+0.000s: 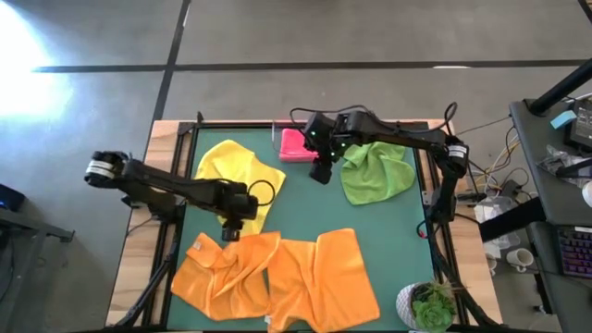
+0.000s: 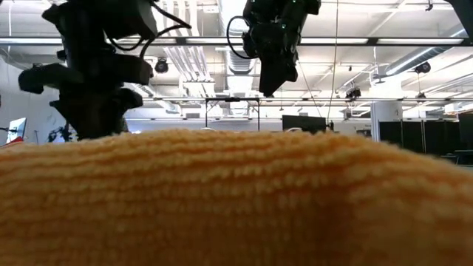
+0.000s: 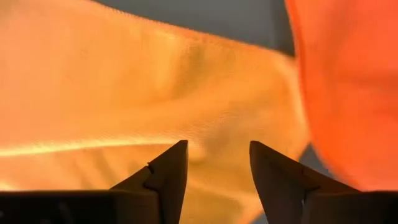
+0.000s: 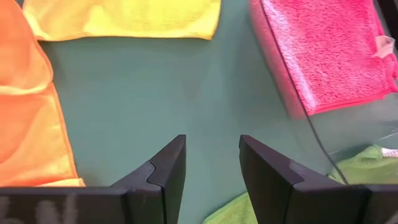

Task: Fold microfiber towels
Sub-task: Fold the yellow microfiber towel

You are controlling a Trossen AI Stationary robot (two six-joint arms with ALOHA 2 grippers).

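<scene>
Several microfiber towels lie on the green mat. The yellow one (image 1: 236,171) is spread at the far left. The pink one (image 1: 294,145) lies folded at the far middle, and the green one (image 1: 375,171) is bunched at the far right. Two crumpled orange ones (image 1: 222,273) (image 1: 324,277) overlap at the near edge. My left gripper (image 1: 231,231) hangs open, pointing down, over the near end of the yellow towel, nothing between its fingers. My right gripper (image 1: 321,173) is open above bare mat (image 4: 155,106), between the pink towel (image 4: 329,56) and the green towel (image 4: 367,165).
The pink towel lies in a clear plastic tray (image 4: 311,124) at the far edge. A potted plant (image 1: 430,305) stands at the near right corner. Bare mat (image 1: 305,208) shows in the middle. In the low view an orange towel (image 2: 236,199) fills the foreground.
</scene>
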